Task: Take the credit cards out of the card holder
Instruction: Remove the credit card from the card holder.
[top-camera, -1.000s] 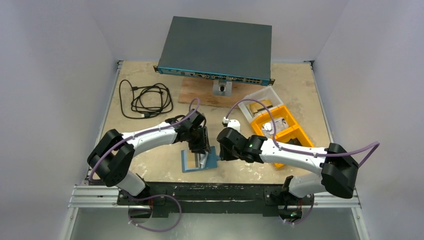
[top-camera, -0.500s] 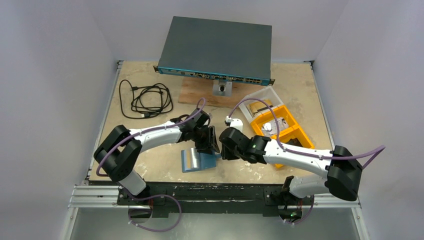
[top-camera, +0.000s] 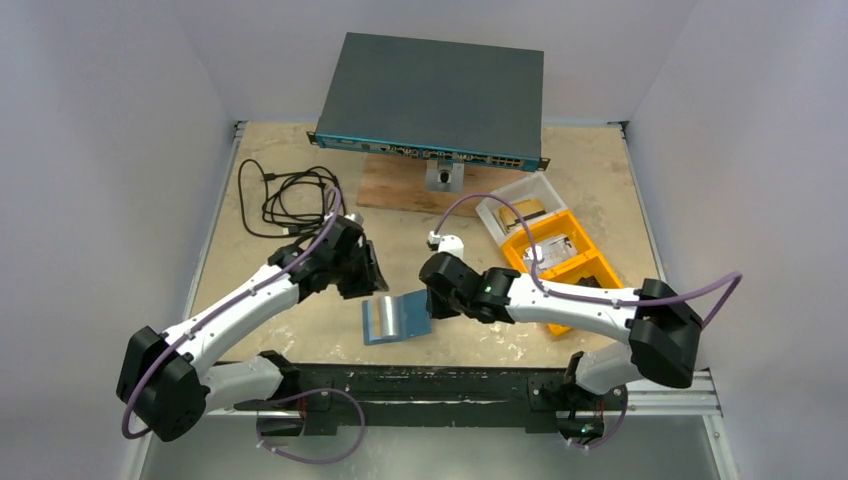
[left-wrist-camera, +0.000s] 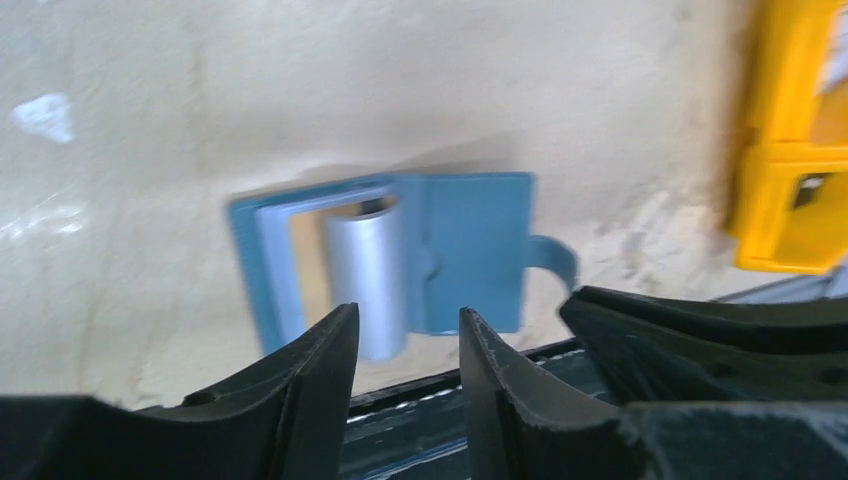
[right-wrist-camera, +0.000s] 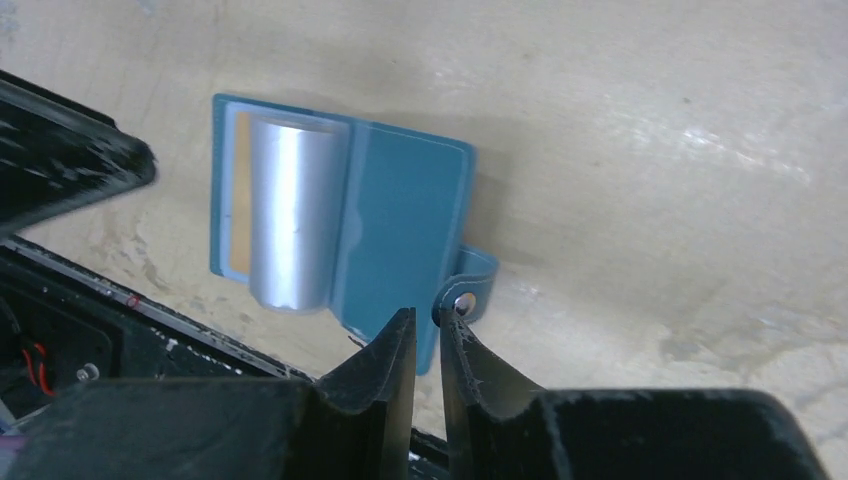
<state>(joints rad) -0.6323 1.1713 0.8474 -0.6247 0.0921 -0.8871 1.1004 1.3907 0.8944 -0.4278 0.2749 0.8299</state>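
Note:
The teal card holder (top-camera: 412, 310) (left-wrist-camera: 475, 250) (right-wrist-camera: 400, 220) lies open near the table's front edge. A silvery credit card (top-camera: 379, 318) (left-wrist-camera: 365, 285) (right-wrist-camera: 290, 225) bulges out of its left pocket, its near end sticking past the holder's edge. My left gripper (top-camera: 365, 280) (left-wrist-camera: 405, 330) hovers open and empty, up and to the left of the holder. My right gripper (top-camera: 435, 300) (right-wrist-camera: 427, 320) is nearly closed above the right flap's lower edge, beside the snap tab (right-wrist-camera: 465, 298); that flap is slightly raised.
An orange bin (top-camera: 560, 255) (left-wrist-camera: 790, 150) and a clear tub (top-camera: 520, 205) stand at the right. A coiled black cable (top-camera: 290, 200) lies at the back left. A network switch (top-camera: 430, 95) rests on a wooden board (top-camera: 400, 190) at the back. The black front rail (right-wrist-camera: 120, 330) runs just below the holder.
My left arm has pulled back to the left, away from the card holder, with its jaws widening. My right gripper has nearly closed above the flap and shifted slightly left.

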